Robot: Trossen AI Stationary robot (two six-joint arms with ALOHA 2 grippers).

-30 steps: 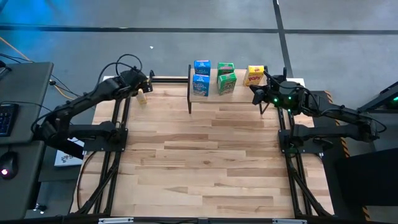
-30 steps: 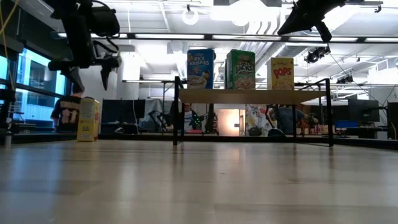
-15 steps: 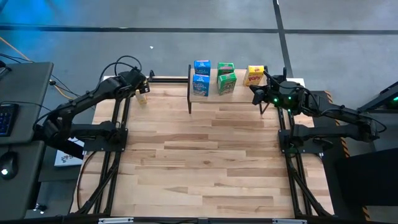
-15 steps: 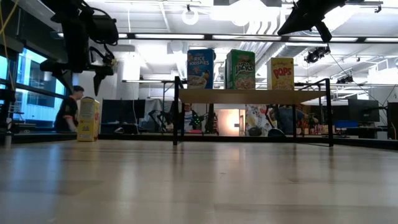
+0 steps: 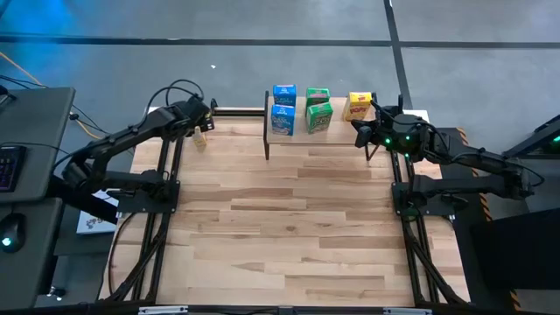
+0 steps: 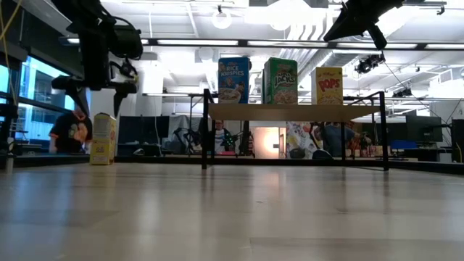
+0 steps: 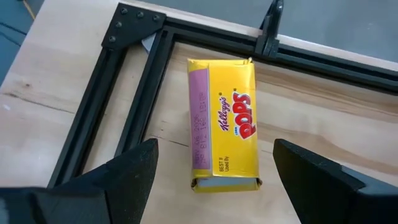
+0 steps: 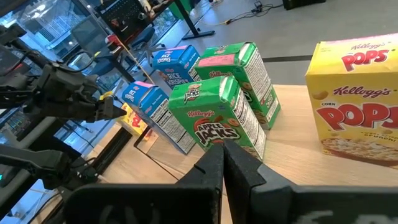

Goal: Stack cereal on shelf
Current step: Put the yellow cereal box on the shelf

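A yellow cereal box (image 7: 224, 124) stands upright on its bottom end at the table's far left corner (image 5: 200, 138) (image 6: 104, 138). My left gripper (image 7: 214, 149) hangs open above it (image 6: 98, 93), pointing steeply down, one finger to each side of the box and clear of it. The shelf (image 6: 293, 112) at the far middle carries two blue boxes (image 5: 283, 105), two green boxes (image 5: 318, 108) and one yellow box (image 5: 359, 106), all upright. My right gripper (image 8: 224, 155) is shut and holds nothing, raised at the shelf's right end (image 5: 366, 131).
A black frame rail (image 7: 149, 93) runs along the table's far and left edges beside the yellow box. The wide plank tabletop (image 5: 289, 227) stretches toward the near edge. A person (image 6: 71, 134) moves in the room beyond the table.
My left gripper has sunk a little toward the yellow box and stays open. The box has not moved.
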